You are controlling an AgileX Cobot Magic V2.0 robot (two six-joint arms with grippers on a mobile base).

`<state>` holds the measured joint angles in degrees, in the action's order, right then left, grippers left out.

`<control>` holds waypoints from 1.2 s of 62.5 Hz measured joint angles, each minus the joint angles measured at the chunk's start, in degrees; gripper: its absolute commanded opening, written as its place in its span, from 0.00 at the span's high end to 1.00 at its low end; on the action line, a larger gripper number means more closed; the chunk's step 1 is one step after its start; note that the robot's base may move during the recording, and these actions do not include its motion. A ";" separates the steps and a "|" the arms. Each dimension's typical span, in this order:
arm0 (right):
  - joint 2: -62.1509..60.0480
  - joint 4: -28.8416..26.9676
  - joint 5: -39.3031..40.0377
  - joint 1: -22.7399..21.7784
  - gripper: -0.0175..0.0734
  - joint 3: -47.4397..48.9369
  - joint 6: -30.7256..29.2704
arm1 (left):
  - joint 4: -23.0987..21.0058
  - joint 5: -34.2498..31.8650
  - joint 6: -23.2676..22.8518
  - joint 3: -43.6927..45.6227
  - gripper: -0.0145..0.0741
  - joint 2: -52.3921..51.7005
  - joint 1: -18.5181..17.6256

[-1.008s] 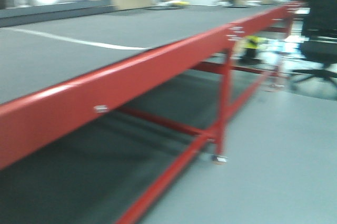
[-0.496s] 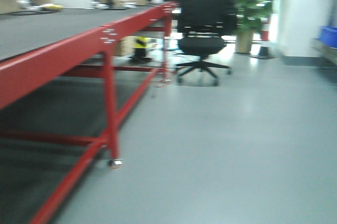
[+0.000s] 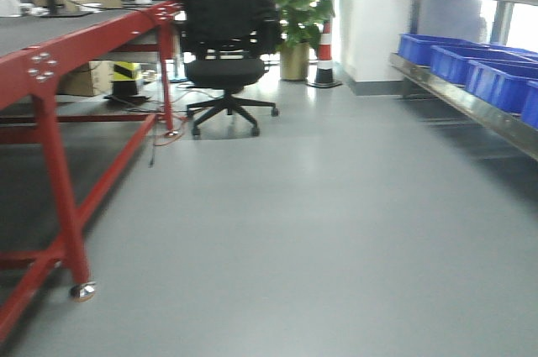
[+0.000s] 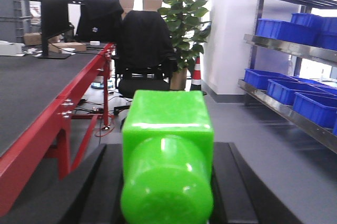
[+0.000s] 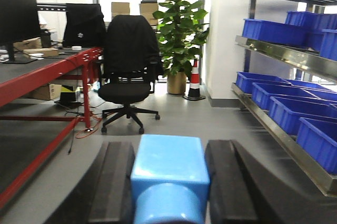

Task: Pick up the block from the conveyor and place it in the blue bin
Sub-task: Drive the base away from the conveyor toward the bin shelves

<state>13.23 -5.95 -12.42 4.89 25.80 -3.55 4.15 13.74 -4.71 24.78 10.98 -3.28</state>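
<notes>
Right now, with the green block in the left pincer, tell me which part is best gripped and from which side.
Grip the green block on its two flat, parallel side faces, coming in from the end with the round stud, as the left pincer does. Flat faces suit the flat fingers; the curved stud would likely slip.

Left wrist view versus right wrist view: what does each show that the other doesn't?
Only the left wrist view shows the green block clamped in the left gripper. Only the right wrist view shows the blue block clamped in the right gripper. Both show the red-framed conveyor on the left, the black office chair, the potted plant and the blue bins on the steel shelf at right.
</notes>
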 measured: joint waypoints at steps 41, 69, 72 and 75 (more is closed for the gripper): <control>0.00 0.00 0.00 0.00 0.98 0.00 0.00 | 0.00 0.00 0.00 0.00 0.96 0.00 0.00; 0.00 0.00 0.00 0.00 0.98 0.00 0.00 | 0.00 0.00 0.00 0.00 0.96 0.00 0.00; 0.00 0.00 0.00 0.00 0.98 0.00 0.00 | 0.00 0.00 0.00 0.00 0.96 0.00 0.00; 0.00 0.00 0.00 0.00 0.98 0.00 0.00 | 0.00 0.00 0.00 0.00 0.96 0.00 0.00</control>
<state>13.23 -5.95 -12.42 4.89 25.80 -3.55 4.15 13.74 -4.71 24.78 10.98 -3.28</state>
